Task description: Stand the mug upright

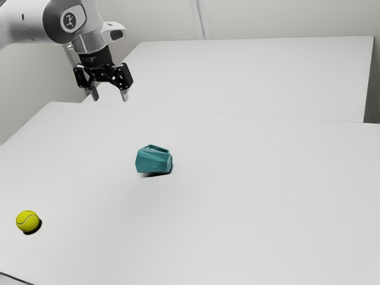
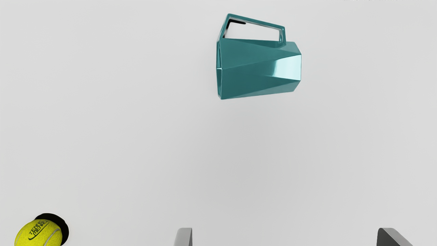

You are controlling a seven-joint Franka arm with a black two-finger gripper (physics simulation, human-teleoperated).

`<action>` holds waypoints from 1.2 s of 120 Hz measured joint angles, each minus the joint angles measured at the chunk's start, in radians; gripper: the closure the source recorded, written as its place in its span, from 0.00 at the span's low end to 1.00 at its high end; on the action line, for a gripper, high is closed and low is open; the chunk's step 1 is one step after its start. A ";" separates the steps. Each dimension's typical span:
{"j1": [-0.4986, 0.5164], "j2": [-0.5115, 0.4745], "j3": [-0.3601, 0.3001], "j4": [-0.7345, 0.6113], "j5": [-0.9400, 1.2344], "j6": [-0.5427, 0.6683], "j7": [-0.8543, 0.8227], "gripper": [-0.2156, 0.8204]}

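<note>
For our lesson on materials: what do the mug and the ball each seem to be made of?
The mug looks like glazed ceramic, perhaps hard plastic: smooth and glossy, with a bright reflection on one flat facet. The ball seems to be rubber under fuzzy yellow felt, judging by its matte nap and pale curved seam; the rubber core is a guess.

Free room stretches above the table (image 1: 249,202) between a raised gripper (image 1: 110,97) and a mug (image 1: 153,162) on its side, with a tennis ball (image 1: 27,221) well off that path.
</note>
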 joint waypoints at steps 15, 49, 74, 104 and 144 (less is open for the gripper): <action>-0.003 -0.003 0.000 -0.003 0.002 0.002 -0.003 0.22; -0.018 -0.024 0.011 -0.053 0.004 0.038 0.024 0.22; -0.046 -0.046 0.074 -0.128 -0.028 0.104 0.080 0.23; 0.049 -0.061 0.179 -0.234 -0.159 0.224 0.190 0.23; 0.051 -0.068 0.249 -0.378 -0.479 0.355 0.424 0.23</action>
